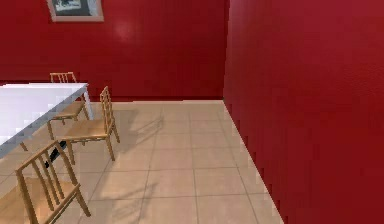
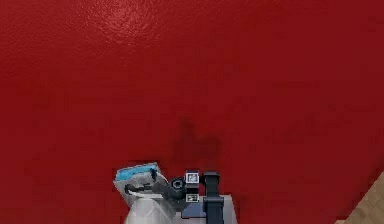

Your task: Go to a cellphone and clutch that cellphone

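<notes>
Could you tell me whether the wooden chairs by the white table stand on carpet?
No, the light wooden slat-back chairs stand on bare beige floor tiles.

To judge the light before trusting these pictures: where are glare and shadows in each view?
Forward view: a pale sheen lies on the red back wall; the wooden chairs cast soft shadows on the tiled floor. Arm side view: a faint sheen near the top of the red wall, and a dark shadow on it just above the gripper.
</notes>
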